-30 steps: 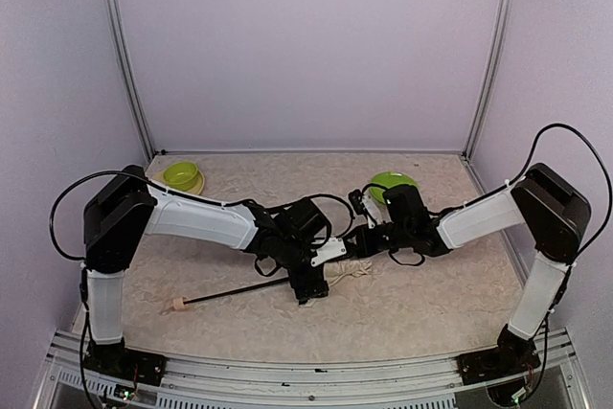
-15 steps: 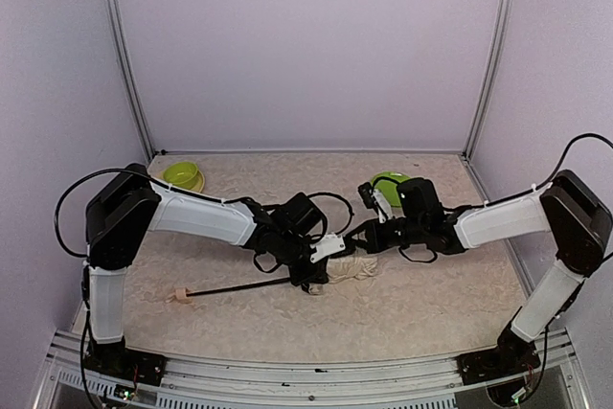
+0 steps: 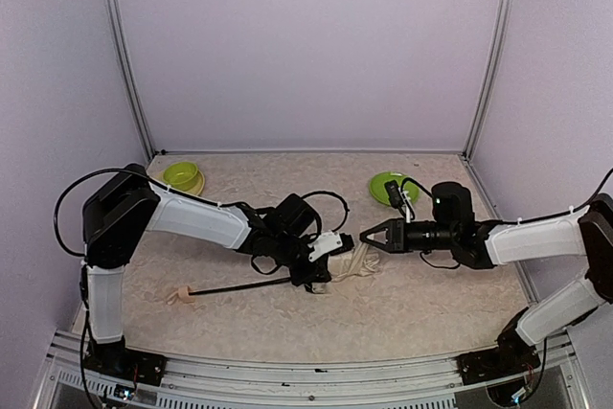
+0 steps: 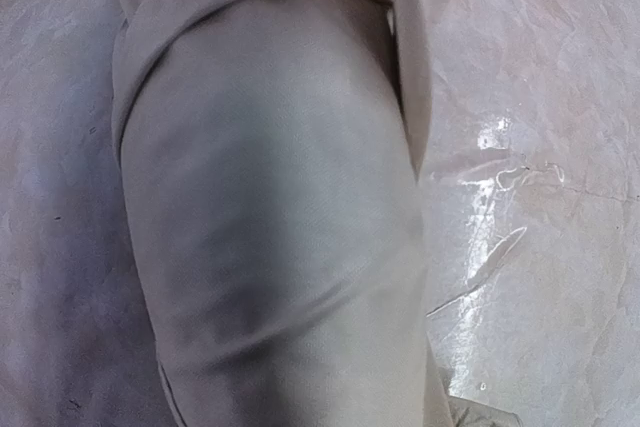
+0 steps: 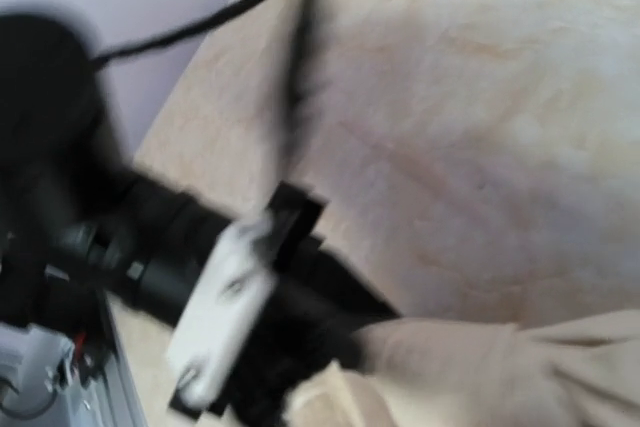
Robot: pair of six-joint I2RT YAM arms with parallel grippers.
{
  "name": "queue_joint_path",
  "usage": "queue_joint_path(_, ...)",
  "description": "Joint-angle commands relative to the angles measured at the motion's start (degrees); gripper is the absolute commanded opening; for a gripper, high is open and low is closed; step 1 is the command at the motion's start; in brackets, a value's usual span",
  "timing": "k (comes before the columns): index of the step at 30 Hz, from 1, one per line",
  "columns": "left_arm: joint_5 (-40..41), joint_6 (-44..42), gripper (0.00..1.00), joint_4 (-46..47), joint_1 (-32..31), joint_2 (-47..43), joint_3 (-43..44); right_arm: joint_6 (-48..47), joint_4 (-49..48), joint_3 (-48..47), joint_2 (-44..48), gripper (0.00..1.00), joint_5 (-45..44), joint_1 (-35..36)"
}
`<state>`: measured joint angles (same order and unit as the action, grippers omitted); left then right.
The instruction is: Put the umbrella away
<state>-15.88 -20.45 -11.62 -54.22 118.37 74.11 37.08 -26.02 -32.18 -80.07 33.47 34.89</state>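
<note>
The umbrella [image 3: 356, 261] lies in the middle of the table. Its cream canopy is bunched, and a thin black shaft [image 3: 239, 285] runs left to a small wooden knob [image 3: 177, 294]. My left gripper [image 3: 321, 275] is down on the canopy's near end, closed round it. The left wrist view is filled with cream fabric [image 4: 280, 227], and its fingers are hidden. My right gripper [image 3: 368, 236] points left just above the canopy, shut, with a fold of fabric drawn up to its tip. In the blurred right wrist view, the fabric [image 5: 500, 377] meets the left gripper [image 5: 340, 337].
A green bowl [image 3: 181, 175] stands at the back left and a green plate [image 3: 388, 185] at the back right, behind the right gripper. Black cables loop over the left wrist. Lilac walls close in the table on three sides.
The left gripper went from open to closed on the canopy. The right arm swung out to the right and raised its gripper, its tip staying at the canopy. The knob slid slightly away.
</note>
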Motion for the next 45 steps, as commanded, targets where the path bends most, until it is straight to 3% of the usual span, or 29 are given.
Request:
queue_joint_path(1, 3.6, -4.8, 0.0, -1.6, -4.2, 1.3, -6.0, 7.2, -14.4, -3.0, 1.7, 0.0, -1.4, -3.0)
queue_joint_path(18, 6.2, -10.5, 0.0, 2.6, -6.3, 4.9, -0.4, 13.4, -21.3, -18.8, -15.3, 0.0, 0.8, -1.0)
queue_joint_path(24, 3.9, -14.8, 0.0, 7.5, -7.3, 0.6, -3.9, 11.3, -16.9, -24.3, -16.9, 0.0, 0.6, 0.5)
queue_joint_path(27, 8.1, -19.7, 0.0, 8.1, -10.4, -0.1, -5.5, 9.6, -14.2, -26.8, -18.0, 0.0, 0.7, 0.8)
queue_joint_path(31, 12.9, -26.3, 0.0, 16.4, -14.2, -5.6, -13.3, 8.1, -12.1, -26.8, -17.9, 0.0, 1.0, 0.4)
queue_joint_path(35, 19.7, -30.8, 0.0, 17.5, -15.4, -6.5, -14.4, 6.0, -9.3, -26.7, -18.0, 0.0, 0.2, 0.4)
queue_joint_path(41, 19.5, -32.8, 0.0, 20.9, -16.0, -8.9, -15.1, 3.2, -5.6, -29.2, -23.0, 0.0, 5.3, -3.2)
queue_joint_path(43, 19.5, -33.4, 0.0, 22.7, -16.0, -10.2, -16.1, -0.6, 0.0, -32.1, -24.7, 0.0, 8.2, -4.8)
queue_joint_path(45, 17.8, -33.7, 0.0, 24.6, -15.7, -11.3, -16.8, -9.3, 14.1, -37.9, -27.7, 0.0, 8.6, -4.8)
